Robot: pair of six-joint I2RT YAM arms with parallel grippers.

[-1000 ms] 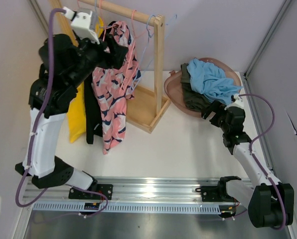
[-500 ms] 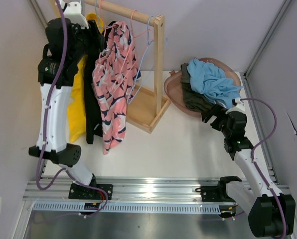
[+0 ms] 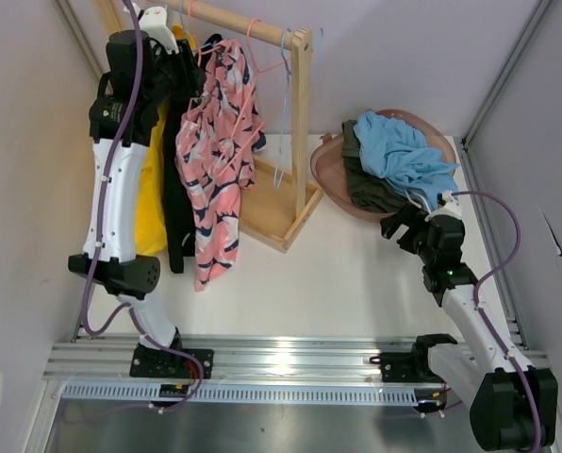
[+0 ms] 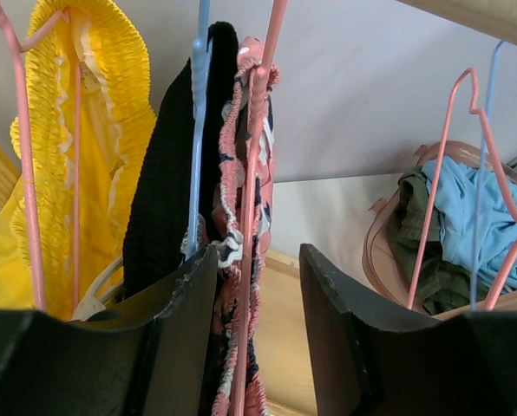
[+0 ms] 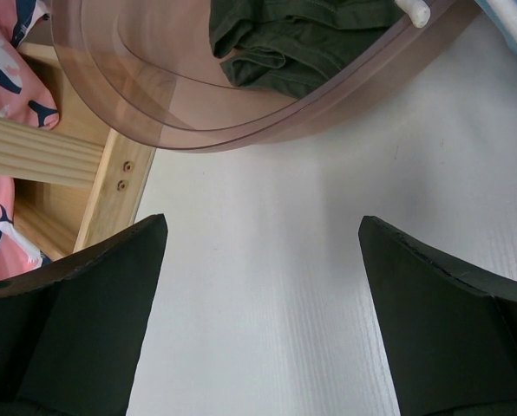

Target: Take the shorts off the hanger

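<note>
Two jaws of the left gripper [image 4: 258,260] stand partly apart, high up at the wooden rail [image 3: 248,26]. Between them are the pink hanger [image 4: 258,121] and the gathered waistband of the shorts [image 4: 234,208]. The pink patterned shorts hang from that hanger, just beside a black garment [image 4: 167,199] on a blue hanger [image 4: 198,104]. A yellow garment [image 4: 111,130] hangs beyond that. In the wrist view one jaw lies against cloth, while a gap shows between the other jaw and the waistband, so nothing looks pinched yet.

The step in hand appears to be taking hold of the waistband. Done well, the grip would catch only the elastic band. It should miss the hanger wire running down through the gap and the black cloth pressed up on the near side. If the wire were clamped along with the fabric, a pull would likely drag the whole hanger off the rail. A grip a little to one side of the wire, followed by a slow draw along the hanger's arm, seems safest. The ruched band looks stretchy and may cling or spring back.

The right gripper [image 5: 263,224] hangs low over the desk [image 3: 356,274] near the tub [image 5: 154,113] of clothes. Its jaws are spread wide with nothing between them, and it is well apart from the rail.
</note>
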